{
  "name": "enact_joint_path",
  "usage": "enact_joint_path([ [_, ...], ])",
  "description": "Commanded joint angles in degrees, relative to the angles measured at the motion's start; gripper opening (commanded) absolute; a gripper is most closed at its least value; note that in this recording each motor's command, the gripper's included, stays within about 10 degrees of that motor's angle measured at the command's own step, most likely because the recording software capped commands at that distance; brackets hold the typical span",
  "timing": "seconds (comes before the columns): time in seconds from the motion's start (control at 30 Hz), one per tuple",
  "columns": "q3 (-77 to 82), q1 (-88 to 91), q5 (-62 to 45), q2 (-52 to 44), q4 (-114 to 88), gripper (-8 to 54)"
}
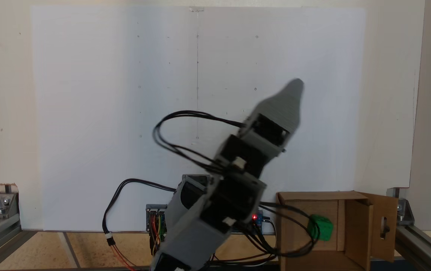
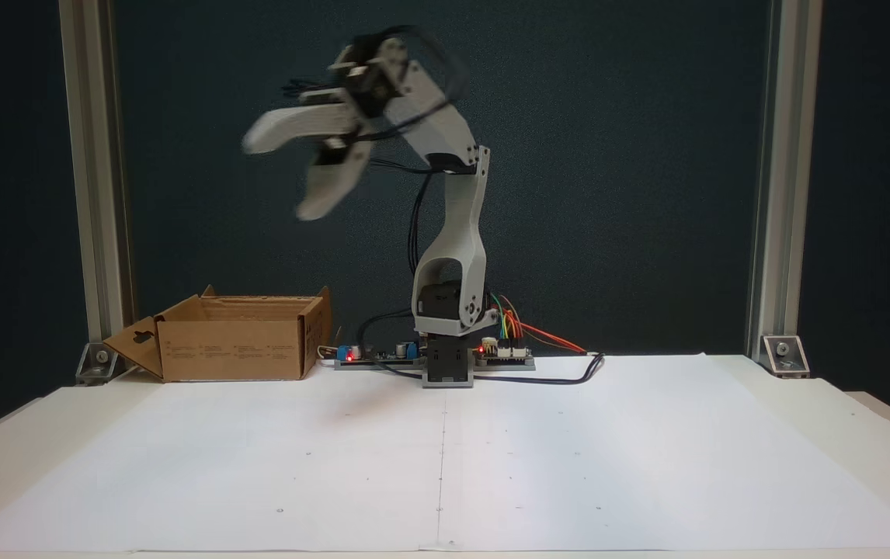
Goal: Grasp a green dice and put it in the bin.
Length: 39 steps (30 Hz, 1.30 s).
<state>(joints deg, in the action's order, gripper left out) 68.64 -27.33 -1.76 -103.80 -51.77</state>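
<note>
Dice-wise, the small bright green cube with rounded corners (image 1: 321,227) sits inside the brown corrugated cardboard bin (image 1: 362,235), near its middle. That bin rests at the back of the white paper-covered tabletop (image 2: 569,450), just beside the arm's base electronics. The grey plastic tool (image 2: 274,175) hangs high in the air, blurry, its 2 jaws partly open and holding nothing.
</note>
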Motion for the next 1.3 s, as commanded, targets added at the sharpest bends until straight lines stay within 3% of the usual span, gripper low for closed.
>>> enact_joint_path([
  [0.0,-0.2,6.9,2.2,-2.1,1.1,43.5],
  [0.17,6.9,20.3,2.3,-5.3,4.1,43.5],
  [0.37,31.2,27.9,2.2,-14.5,23.1,43.4],
  [0.83,58.2,25.8,1.9,-30.8,58.5,44.0],
  [1.27,72.7,25.9,1.8,-31.9,86.8,44.0],
])
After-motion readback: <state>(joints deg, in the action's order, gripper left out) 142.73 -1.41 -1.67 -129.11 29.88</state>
